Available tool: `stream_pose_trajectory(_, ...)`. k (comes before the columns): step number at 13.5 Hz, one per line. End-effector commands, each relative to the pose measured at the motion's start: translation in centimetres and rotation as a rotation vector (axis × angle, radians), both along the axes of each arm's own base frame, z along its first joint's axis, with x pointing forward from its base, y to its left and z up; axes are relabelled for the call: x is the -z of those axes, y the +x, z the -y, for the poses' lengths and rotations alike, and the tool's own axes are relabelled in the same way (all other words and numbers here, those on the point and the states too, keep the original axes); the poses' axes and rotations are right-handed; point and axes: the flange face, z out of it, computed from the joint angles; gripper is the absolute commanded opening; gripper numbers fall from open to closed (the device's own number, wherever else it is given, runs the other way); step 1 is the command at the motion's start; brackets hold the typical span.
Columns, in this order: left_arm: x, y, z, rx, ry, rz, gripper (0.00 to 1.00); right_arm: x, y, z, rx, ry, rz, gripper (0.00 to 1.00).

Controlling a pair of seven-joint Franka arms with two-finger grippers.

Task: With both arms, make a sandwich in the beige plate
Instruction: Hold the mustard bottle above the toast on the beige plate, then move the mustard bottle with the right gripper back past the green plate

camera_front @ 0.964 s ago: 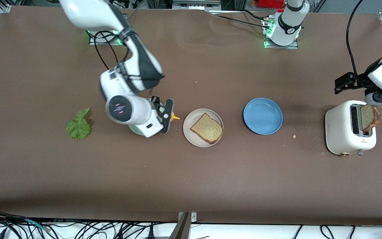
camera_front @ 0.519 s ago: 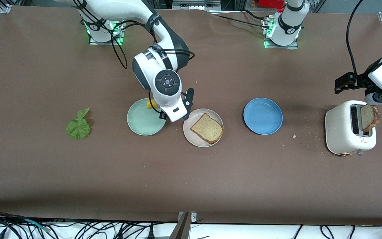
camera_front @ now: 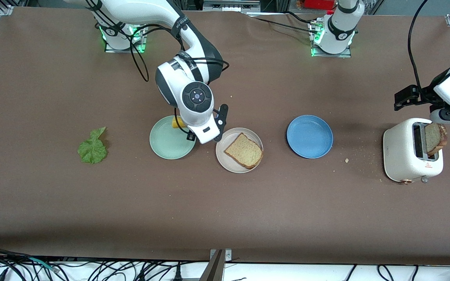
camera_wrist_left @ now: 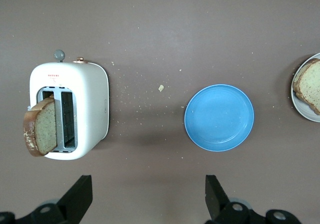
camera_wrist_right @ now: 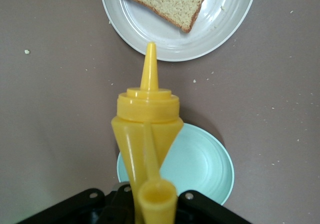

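Observation:
One brown bread slice (camera_front: 244, 151) lies on the beige plate (camera_front: 221, 154). A second slice (camera_front: 436, 137) stands up out of the white toaster (camera_front: 404, 152) at the left arm's end of the table. The green lettuce leaf (camera_front: 92, 148) lies on the table toward the right arm's end. My right gripper (camera_wrist_right: 150, 206) is shut on a yellow squeeze bottle (camera_wrist_right: 147, 129), held over the edge of the mint-green plate (camera_front: 166, 144); its nozzle points at the beige plate (camera_wrist_right: 220, 28). My left gripper (camera_wrist_left: 147, 201) is open and empty, high over the table beside the toaster (camera_wrist_left: 92, 98).
A blue plate (camera_front: 309, 136) sits between the beige plate and the toaster, with nothing on it. Crumbs (camera_front: 346, 160) are scattered on the brown table near the toaster. Cables hang along the table's front edge.
The right arm swung the yellow bottle from over the mint-green plate toward the beige plate, then held almost still. The left arm has not moved.

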Motion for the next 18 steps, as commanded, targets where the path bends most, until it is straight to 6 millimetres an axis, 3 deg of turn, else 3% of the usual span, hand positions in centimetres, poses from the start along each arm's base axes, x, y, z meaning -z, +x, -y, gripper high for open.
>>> stream_pose_trajectory(1, -0.3, -0.3, -0.2, 0.005, -0.016, 0.012, 1.00, -0.9, 0.1, 0.0, 0.010, -0.011, 0.025, 0.00)
stream_pose_trajectory(3, -0.3, -0.3, -0.3, 0.005, -0.016, 0.014, 1.00, -1.2, 0.8, 0.9, 0.018, -0.007, 0.026, 0.00)
stream_pose_trajectory(5, -0.3, -0.3, -0.3, 0.005, -0.016, 0.012, 1.00, -4.6, 2.1, 3.2, 0.063, 0.066, 0.027, 0.00)
stream_pose_trajectory(7, -0.3, -0.3, -0.4, 0.004, -0.016, 0.012, 1.00, -4.9, 2.5, 4.1, 0.020, 0.140, -0.026, 0.00)
stream_pose_trajectory(11, -0.2, -0.3, -0.4, 0.004, -0.016, 0.012, 1.00, -4.5, 5.1, 10.1, 0.061, 0.273, -0.143, 0.00)
stream_pose_trajectory(13, -0.3, -0.2, -0.4, 0.004, -0.016, 0.021, 1.00, -4.4, 7.2, 14.5, 0.053, 0.380, -0.170, 0.00)
stream_pose_trajectory(15, -0.3, -0.2, -0.5, 0.002, -0.016, 0.021, 1.00, -3.2, 8.1, 17.3, 0.047, 0.503, -0.211, 0.00)
stream_pose_trajectory(18, -0.3, -0.2, -0.5, 0.004, -0.018, 0.021, 1.00, -1.0, 9.6, 23.2, 0.032, 0.713, -0.232, 0.00)
